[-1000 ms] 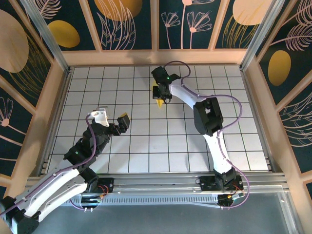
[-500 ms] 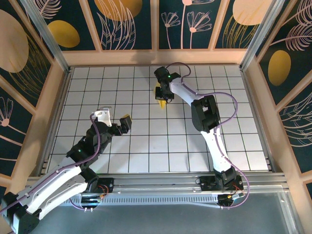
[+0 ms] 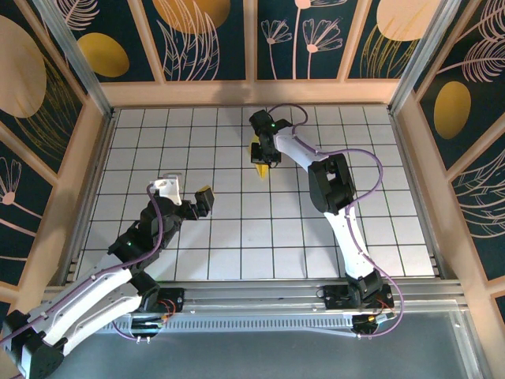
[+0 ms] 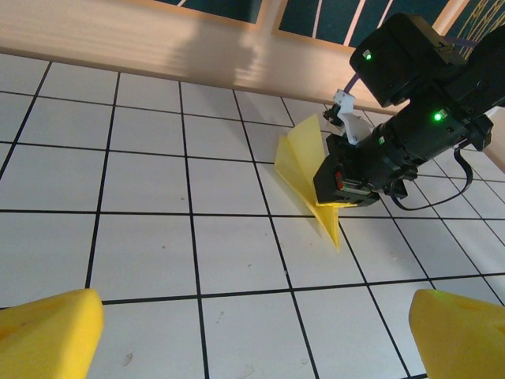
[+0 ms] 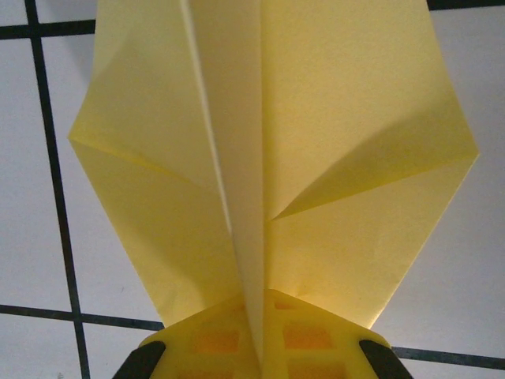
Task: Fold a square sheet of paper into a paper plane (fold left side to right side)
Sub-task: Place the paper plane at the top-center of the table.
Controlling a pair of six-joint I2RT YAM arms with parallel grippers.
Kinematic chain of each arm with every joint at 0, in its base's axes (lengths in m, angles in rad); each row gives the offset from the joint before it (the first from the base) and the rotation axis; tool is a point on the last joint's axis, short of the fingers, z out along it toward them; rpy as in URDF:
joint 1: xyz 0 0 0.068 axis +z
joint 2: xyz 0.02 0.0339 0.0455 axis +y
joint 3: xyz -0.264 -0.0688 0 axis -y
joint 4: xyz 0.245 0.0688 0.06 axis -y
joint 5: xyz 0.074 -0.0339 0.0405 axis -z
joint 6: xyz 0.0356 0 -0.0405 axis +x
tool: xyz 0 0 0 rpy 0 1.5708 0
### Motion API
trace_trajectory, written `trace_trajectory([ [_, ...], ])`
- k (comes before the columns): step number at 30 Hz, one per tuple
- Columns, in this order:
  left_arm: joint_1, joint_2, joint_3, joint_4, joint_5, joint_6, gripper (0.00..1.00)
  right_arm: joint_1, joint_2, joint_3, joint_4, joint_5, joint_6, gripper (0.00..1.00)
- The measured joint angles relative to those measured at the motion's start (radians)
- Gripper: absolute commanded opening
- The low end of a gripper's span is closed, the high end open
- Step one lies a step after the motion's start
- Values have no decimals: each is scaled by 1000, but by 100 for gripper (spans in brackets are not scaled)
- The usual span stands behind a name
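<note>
The left claw (image 3: 203, 197) is wide apart, holding nothing. Further right, the right claw (image 3: 261, 155) is clamped on the thin folded yellow paper plane (image 4: 300, 158) at the back of the white tiled surface (image 3: 237, 237). A crooked pull could tear it.

From above, the right hand (image 3: 261, 157) covers most of the paper plane (image 3: 259, 169), just a yellow tip poking out. On the right wrist camera its far end runs off the top. The left hand (image 4: 252, 335) has fingertips (image 4: 49, 333) clipped at the bottom corners.
</note>
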Motion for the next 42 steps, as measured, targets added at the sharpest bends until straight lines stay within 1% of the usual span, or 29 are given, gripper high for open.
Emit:
trace_trajectory([
  [4, 0, 0, 0, 0, 2, 0, 99, 0, 3, -11, 5, 0, 3, 6],
  [13, 0, 0, 0, 0, 2, 0, 99, 0, 3, -25, 19, -1, 6, 20],
  [20, 0, 0, 0, -8, 2, 0, 99, 5, 3, -26, 27, 0, 6, 26],
  [26, 0, 0, 0, -8, 2, 0, 99, 13, 3, -26, 32, 8, 6, 34],
  [30, 0, -2, 0, -16, -7, -3, 99, 22, 3, -26, 32, 37, 16, 35],
  [38, 0, -22, 2, -42, -77, -44, 99, 31, -22, -71, 38, 103, 89, 35],
  [42, 0, -23, 5, -49, -86, -57, 99, 37, -23, -74, 36, 125, 101, 35],
])
